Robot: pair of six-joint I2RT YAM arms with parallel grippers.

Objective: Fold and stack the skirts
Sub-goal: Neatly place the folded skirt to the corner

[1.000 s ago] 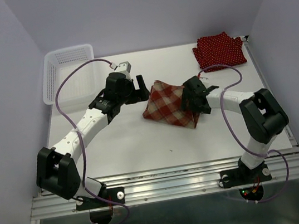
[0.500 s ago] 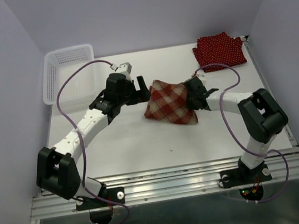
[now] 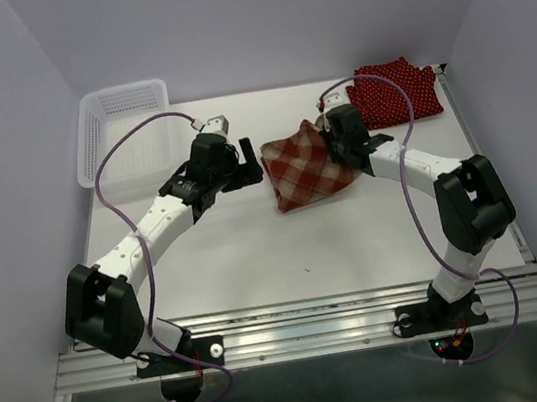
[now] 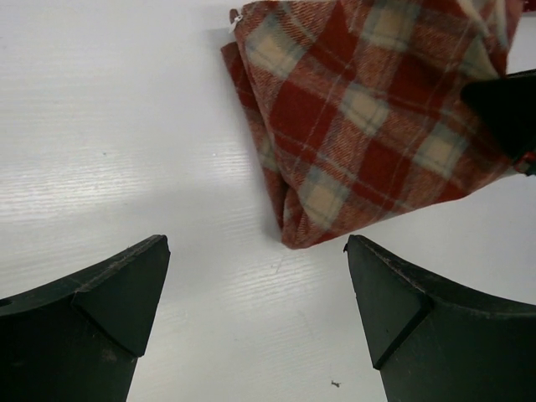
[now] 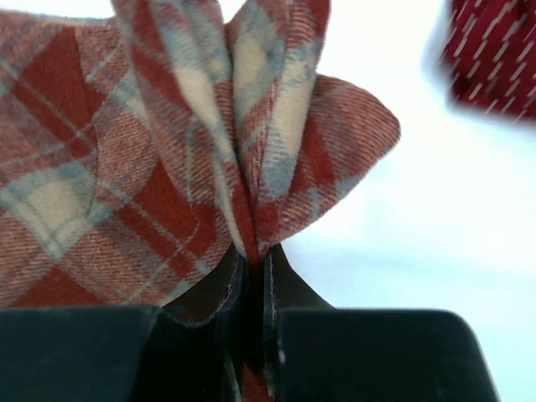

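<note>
**Overhead and wrist views of a white table (image 3: 256, 253) with two arms, read left to right.**

**Far left:** a white lattice basket (image 3: 127, 131) stands at the table's far-left corner, well apart from the cloth.

**Left of centre:** the left gripper (image 3: 249, 161) sits well above the table and points right toward the plaid skirt (image 3: 306, 167). Its fingers (image 4: 92, 327) are spread wide and enclose nothing. In the left wrist view bare table shows between them, and a folded corner of the skirt lies just beyond the tips, apart from both.

**Centre:** the plaid skirt, in red and cream check, lies in a rough folded shape on the middle of the table. Its left edge is just beside the left gripper, and its far-right corner is gathered.

**Right of centre:** the right gripper (image 3: 332, 129) is at that far-right corner, between the plaid skirt and the polka-dot skirt (image 3: 395, 89). Its jaws are pressed nearly together on a pinch of the plaid cloth. In the right wrist view the fabric enters the narrow slit between the jaws and fans out beyond them in several upright pleats.

**Far right:** the polka-dot skirt, dark red with small white dots, lies as a flat folded pile at the table's far-right corner. It is near the right gripper but not touching it. Whether that pile is one piece or more cannot be told.
</note>
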